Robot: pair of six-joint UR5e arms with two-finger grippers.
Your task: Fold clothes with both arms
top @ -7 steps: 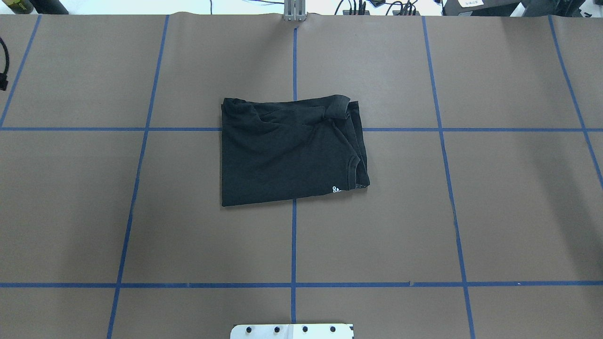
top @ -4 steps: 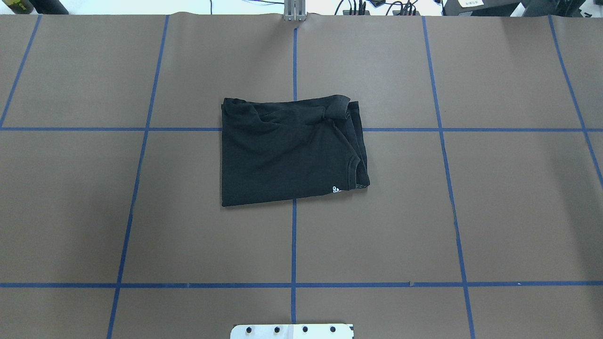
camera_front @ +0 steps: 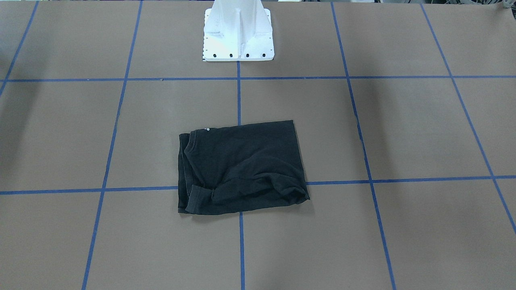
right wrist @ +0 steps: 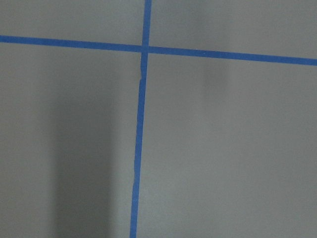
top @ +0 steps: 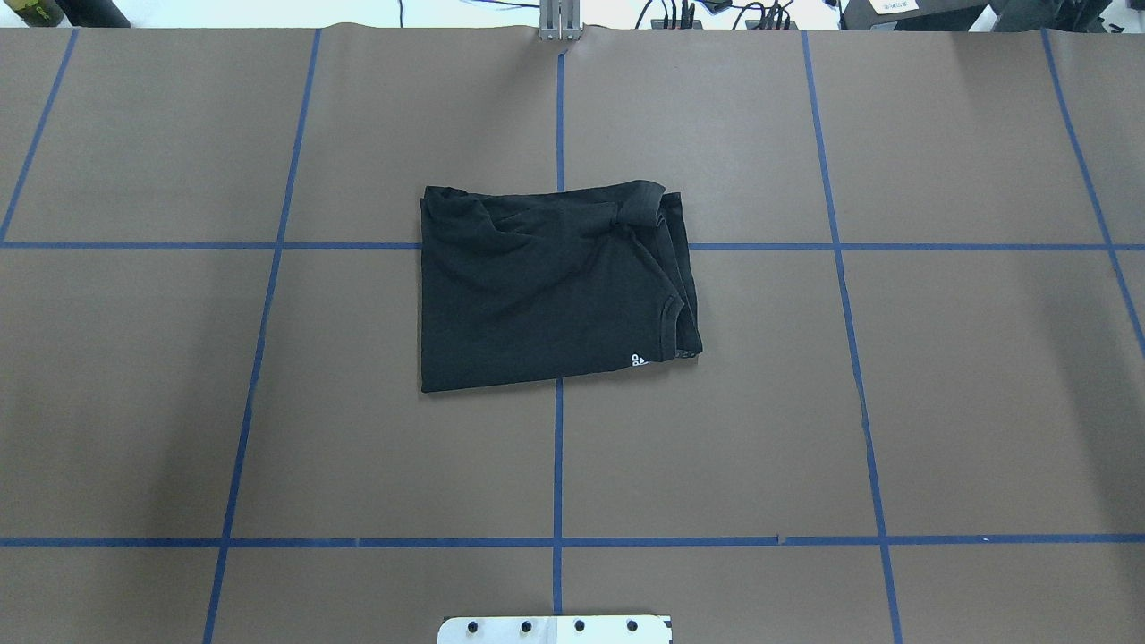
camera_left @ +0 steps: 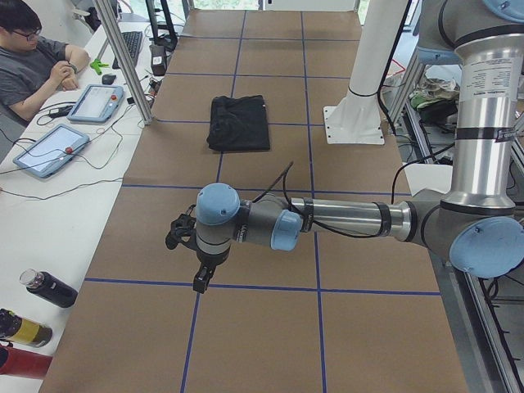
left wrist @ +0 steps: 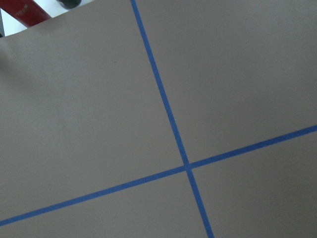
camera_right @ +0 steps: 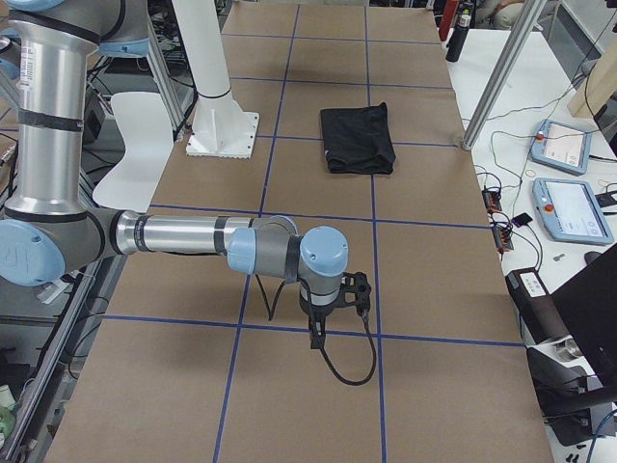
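2 side views show left arm [camera_left: 344, 217] and right arm [camera_right: 183, 234]; overhead, the T-shirt [top: 546, 286].

T-shirt [top: 546, 286] = soft matt black cloth, creased. Desk [top: 894, 402] under it: matt brown paper-ish sheet w/ smooth blue tape lines [top: 557, 465]. Pedestal [camera_front: 238, 32] near it: white painted metal, slight sheen. Left arm [camera_left: 344, 219] & right arm [camera_right: 174, 233]: satin silver metal, smooth light-blue plastic joint caps [camera_left: 219, 205].

On my feed I see the brown table [top: 984, 402] gridded with blue tape [top: 557, 465], a teach pendant [camera_left: 49, 150] on the white side table [camera_left: 49, 217], a seated person [camera_left: 33, 65] beside it, and a black bottle [camera_left: 51, 289] standing there too.
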